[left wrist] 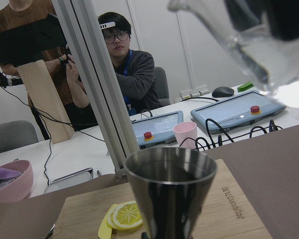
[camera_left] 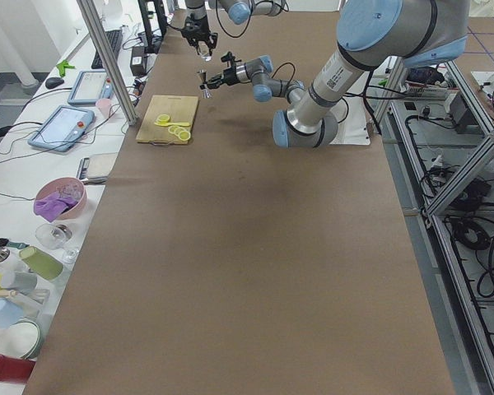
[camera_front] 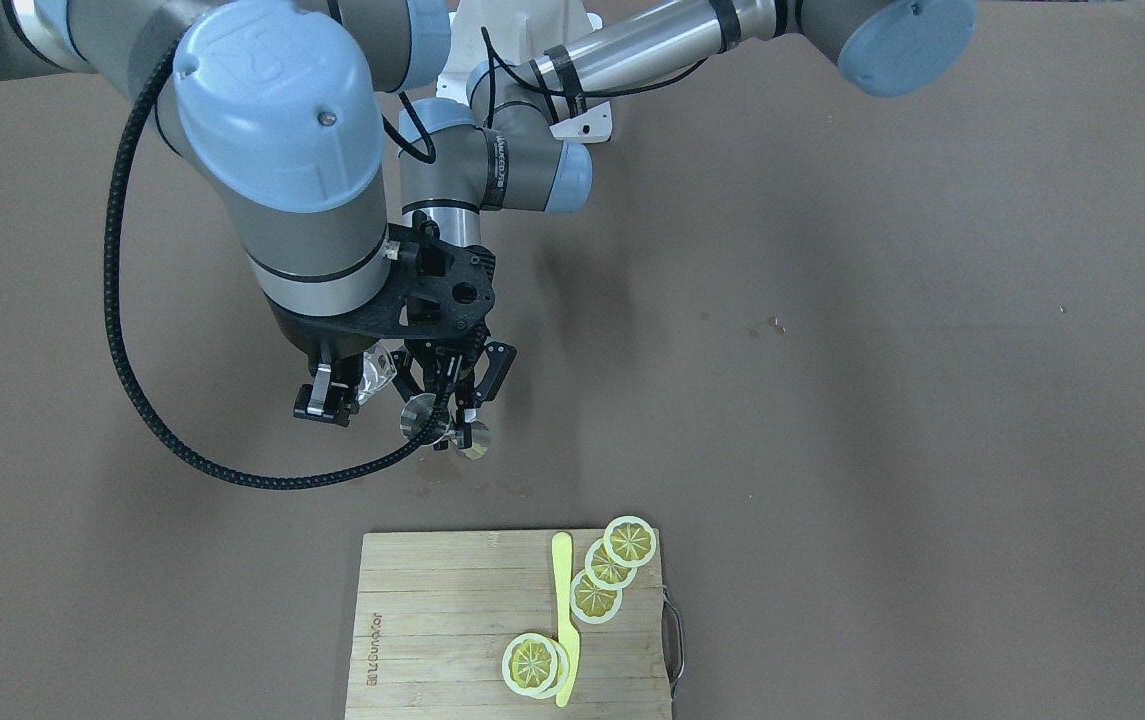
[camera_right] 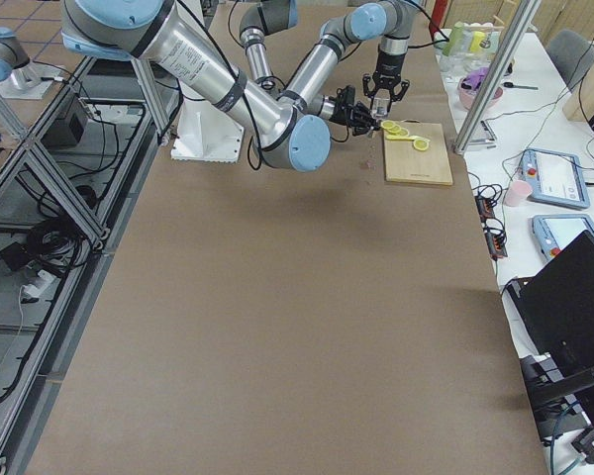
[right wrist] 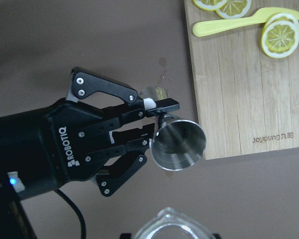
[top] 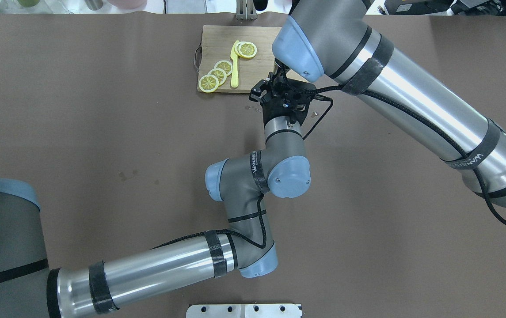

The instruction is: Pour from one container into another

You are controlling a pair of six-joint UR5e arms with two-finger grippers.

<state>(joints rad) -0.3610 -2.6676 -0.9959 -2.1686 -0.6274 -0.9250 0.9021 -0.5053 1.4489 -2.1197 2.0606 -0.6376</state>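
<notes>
The left jaws were closed on the narrow waist of the jigger (right wrist: 178, 144) and held it upright in the air, open mouth up. The right jaws were closed around the glass cup (camera_front: 372, 372), which was also off the tabletop (camera_front: 882, 350). Both hung near the tabletop's edge far from the robot, just on the robot's side of the cutting board (camera_front: 432, 600). The cup was higher than the jigger and beside it, tilted, with its lip turned toward the jigger's mouth. Whether the lip was exactly over that mouth I could not tell; in my judgement the pour depended on this alignment.
</notes>
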